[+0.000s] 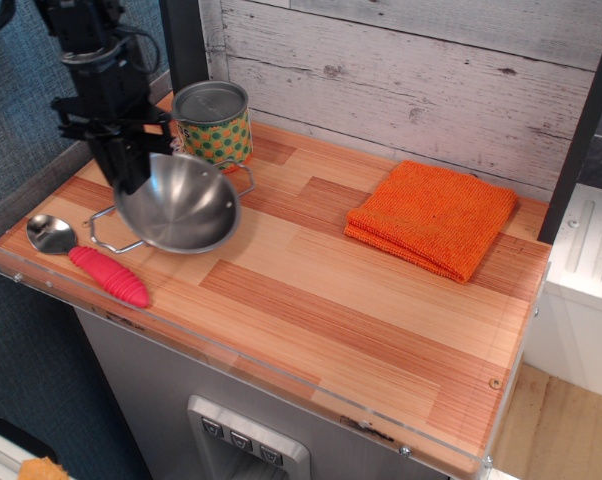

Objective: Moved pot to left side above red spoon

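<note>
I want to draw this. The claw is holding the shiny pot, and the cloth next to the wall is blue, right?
Not quite. The claw does hold the shiny pot, but the cloth next to the wall is orange, not blue. The observation.image view shows it.

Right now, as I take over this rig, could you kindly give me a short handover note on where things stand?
End effector: shut on the pot's left rim, holding it tilted.
Pot: at the table's left side, just behind the red spoon, in front of the can; whether it touches the table is unclear.
Done: pot carried over to the left side.
Left: set it down level, release, and withdraw.
</note>
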Motion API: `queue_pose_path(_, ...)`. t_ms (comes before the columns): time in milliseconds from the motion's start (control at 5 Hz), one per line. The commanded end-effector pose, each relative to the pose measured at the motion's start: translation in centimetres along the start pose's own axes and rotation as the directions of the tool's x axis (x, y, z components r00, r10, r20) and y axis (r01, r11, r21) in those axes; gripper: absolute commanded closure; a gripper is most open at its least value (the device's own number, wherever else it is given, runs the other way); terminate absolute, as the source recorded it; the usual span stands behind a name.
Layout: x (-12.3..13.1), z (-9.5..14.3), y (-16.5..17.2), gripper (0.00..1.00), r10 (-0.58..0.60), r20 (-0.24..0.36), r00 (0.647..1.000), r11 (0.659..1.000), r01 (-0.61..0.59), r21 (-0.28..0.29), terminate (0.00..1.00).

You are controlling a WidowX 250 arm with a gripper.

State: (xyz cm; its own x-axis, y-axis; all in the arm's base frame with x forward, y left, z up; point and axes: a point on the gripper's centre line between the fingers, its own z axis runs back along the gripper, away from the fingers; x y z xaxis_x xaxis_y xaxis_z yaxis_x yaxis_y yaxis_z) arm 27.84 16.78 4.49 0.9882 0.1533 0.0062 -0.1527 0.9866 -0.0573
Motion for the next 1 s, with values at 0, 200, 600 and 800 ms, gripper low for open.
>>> queue_pose_path(0,-0.43,-0.08,1.66,1.0,0.04,0.071,0.997,0.995,-0.046,0.089,0.0)
queue_pose_path(200,-0.24,-0.34,1.98,1.0,0.052,0.08,0.995,0.991,-0.062,0.12,0.0)
queue_pose_path(600,-0.18,-0.49,2.45,0.0,0.087,0.07,0.994,0.985,-0.096,0.143,0.0)
queue_pose_path(800,-0.32,-0.25,2.38,0.0,0.076,0.066,0.995,0.987,-0.085,0.137,0.0)
